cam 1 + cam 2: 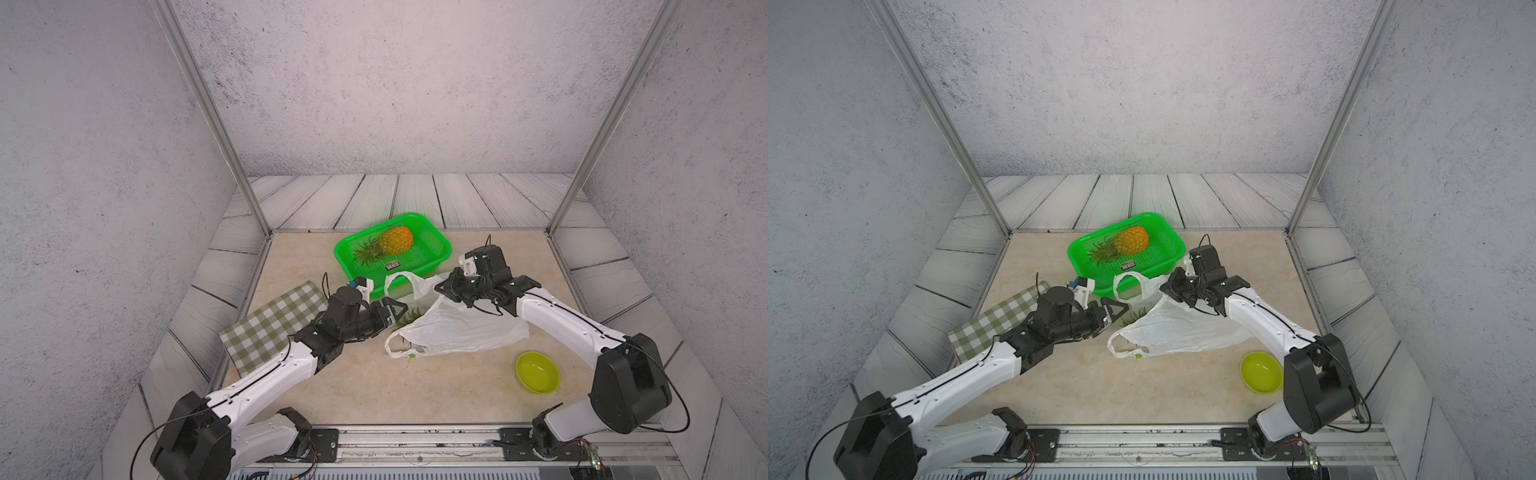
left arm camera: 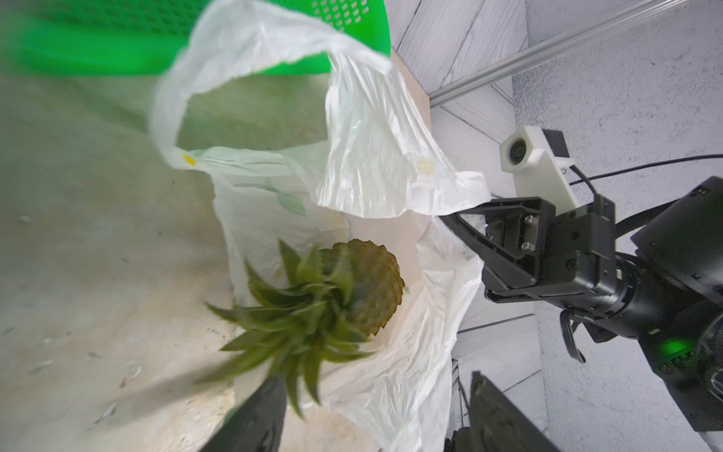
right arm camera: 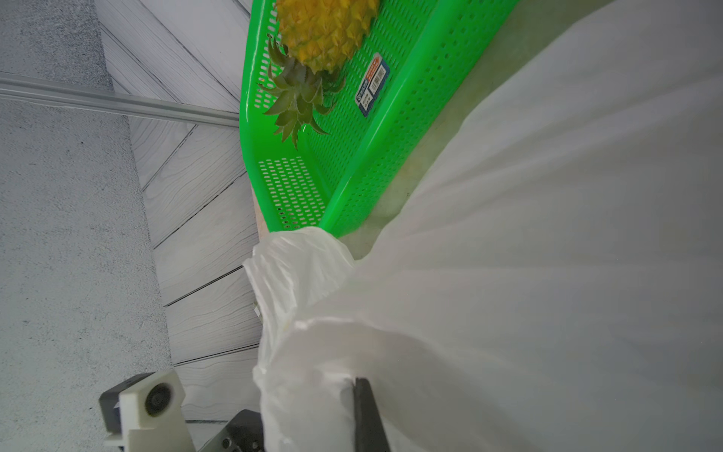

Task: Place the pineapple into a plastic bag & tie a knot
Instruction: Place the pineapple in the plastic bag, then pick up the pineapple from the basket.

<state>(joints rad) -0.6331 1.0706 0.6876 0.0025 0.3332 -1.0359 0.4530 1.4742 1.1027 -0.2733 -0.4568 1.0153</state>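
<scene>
Beige tabletop (image 1: 374, 390): bag (image 1: 457, 328) lies at centre, pineapple (image 2: 371, 285) in its mouth, crown (image 2: 289, 332) toward 9 o'clock. Beside the crown hovers the spread left claw (image 1: 398, 316); the right claw (image 1: 441, 289) pinches the bag's 12 o'clock rim.

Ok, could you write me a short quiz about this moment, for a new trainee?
1. True or false: the right gripper is shut on the plastic bag.
2. How many pineapples are visible, and where?
3. The left gripper is: A open; B shut on the bag; C shut on a pineapple.
Key: 1 true. 2 two: a yellow pineapple in the green basket, a greener pineapple inside the bag. 3 A.
</scene>
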